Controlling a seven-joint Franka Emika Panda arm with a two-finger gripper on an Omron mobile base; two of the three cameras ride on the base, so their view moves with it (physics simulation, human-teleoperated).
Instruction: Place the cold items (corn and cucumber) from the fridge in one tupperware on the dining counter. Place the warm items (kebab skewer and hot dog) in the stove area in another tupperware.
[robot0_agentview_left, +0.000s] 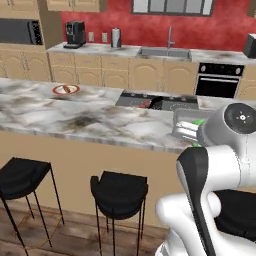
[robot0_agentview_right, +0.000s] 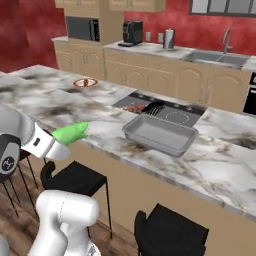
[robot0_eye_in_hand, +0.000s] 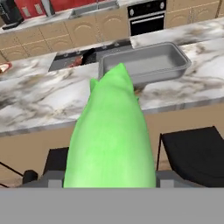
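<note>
Seen from the left base view: a long marble surface (robot0_agentview_left: 75, 117) running across, with the grey tupperware (robot0_agentview_left: 186, 128) sitting at its near edge toward the right end, partly hidden behind the white arm; a bit of green corn husk (robot0_agentview_left: 199, 122) peeking beside the wrist — held up off the surface, presumably so it can travel over the edge and down into the container. Further left on the same surface, a small plate with something reddish (robot0_agentview_left: 66, 89), likely one of the warm items, though too small to say which. Behind the tupperware, the dark cooktop (robot0_agentview_left: 150, 102) with a red-brown item (robot0_agentview_left: 144, 104) resting on it. From the right base view: the end effector (robot0_agentview_right: 64, 137) carried well short of the surface's near edge, corn (robot0_agentview_right: 70, 133) pointing tip-first toward the tupperware (robot0_agentview_right: 160, 134), which lies open and seemingly vacant near that edge, just in front of the cooktop (robot0_agentview_right: 167, 113) — a sensible spot, reachable from the stool side. In the hand view: corn (robot0_eye_in_hand: 111, 140) clamped between the two dark tips at the bottom, husk end leading, aimed almost straight at the tupperware (robot0_eye_in_hand: 144, 64) beyond; end effector clenched on the corn, jaws part-way apart around its width. Judged as mid-carry of the first cold item, cucumber not made out anywhere here; next move likely forward and over the rim before letting go.
</note>
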